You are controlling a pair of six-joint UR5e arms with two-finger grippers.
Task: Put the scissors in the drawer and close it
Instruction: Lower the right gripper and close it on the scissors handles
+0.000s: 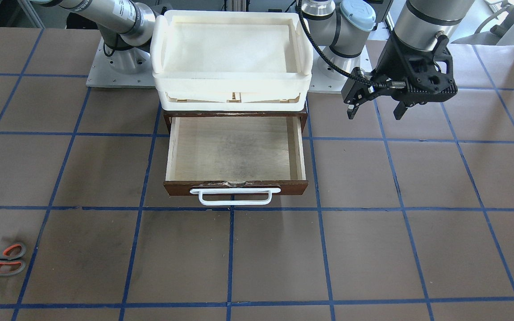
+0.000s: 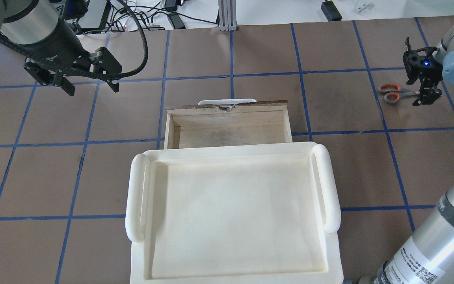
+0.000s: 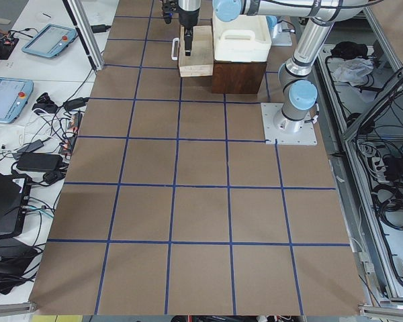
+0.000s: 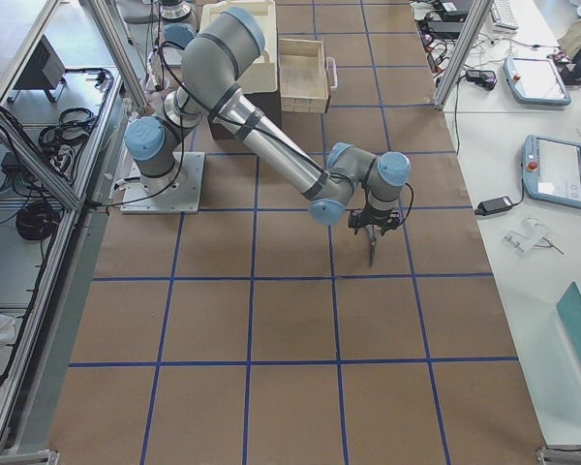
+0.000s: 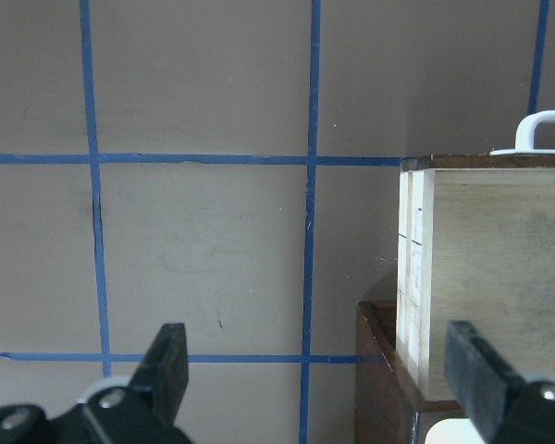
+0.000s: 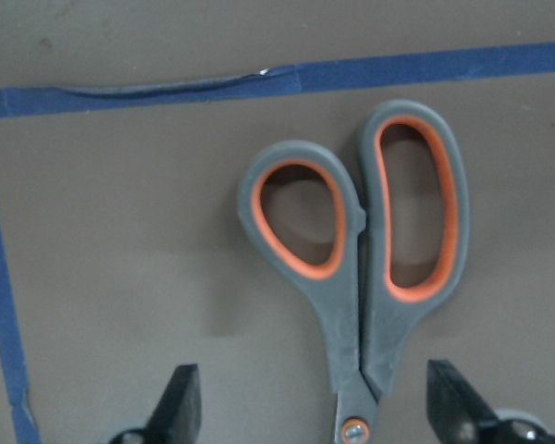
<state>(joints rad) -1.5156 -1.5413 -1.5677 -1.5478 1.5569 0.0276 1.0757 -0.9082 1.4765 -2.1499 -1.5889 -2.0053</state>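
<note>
The scissors (image 1: 2, 259) lie flat on the table toward its right end, with grey handles and orange-lined loops (image 6: 361, 268). They also show in the overhead view (image 2: 391, 93). My right gripper (image 2: 419, 93) is open and low over them, a finger (image 6: 179, 407) on each side of the pivot, not gripping. The dark brown drawer (image 1: 300, 149) stands pulled open with its pale interior bare and a white handle (image 1: 234, 196) on its front. My left gripper (image 1: 375, 113) is open and empty, in the air to the drawer's left side (image 5: 416, 277).
Cream-white plastic trays (image 1: 232, 82) are stacked on the cabinet behind the open drawer. Brown table paper with blue tape lines (image 2: 231, 51) lies between the scissors and the drawer. The arm bases (image 1: 118, 67) stand behind the cabinet.
</note>
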